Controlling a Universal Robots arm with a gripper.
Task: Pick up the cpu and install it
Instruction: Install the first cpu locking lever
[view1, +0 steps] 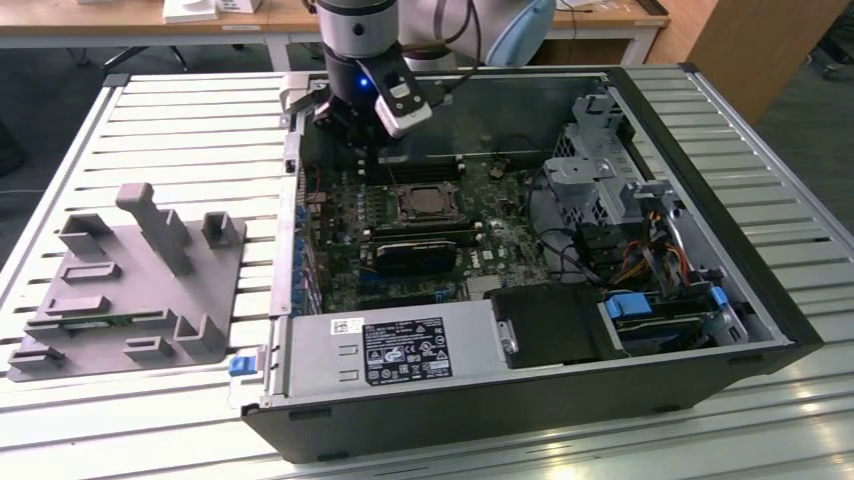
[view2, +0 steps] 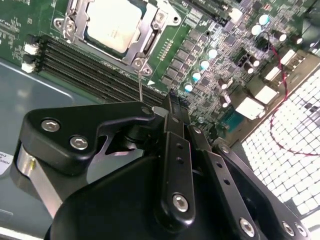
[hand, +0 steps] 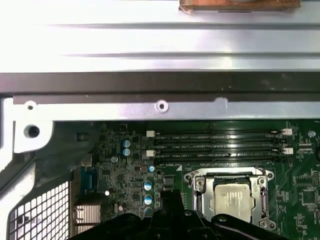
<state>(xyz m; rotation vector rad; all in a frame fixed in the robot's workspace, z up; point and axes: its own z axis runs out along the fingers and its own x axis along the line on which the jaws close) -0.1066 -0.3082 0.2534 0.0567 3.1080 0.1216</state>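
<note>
The cpu (view1: 424, 203), a square chip with a silver top, lies in the motherboard socket under its metal frame, inside the open computer case (view1: 747, 300). Both wrist views show it too: cpu (view2: 112, 22) and cpu (hand: 234, 200). My gripper (view1: 370, 158) hangs over the motherboard just beyond the socket, on the exterior view's left of it, near the memory slots (view2: 95, 70). Its black fingers (view2: 172, 130) are pressed together with nothing between them. The tip sits close to the thin socket lever (view2: 140, 87), a little off the frame's corner screw.
A grey plastic fixture (view1: 127, 280) with upright posts stands on the slatted table at the exterior view's left. Inside the case are a power supply (view1: 400, 350), a drive cage (view1: 601, 170) and bundled cables (view1: 654, 250). The case's metal wall (hand: 160, 90) rises close behind the gripper.
</note>
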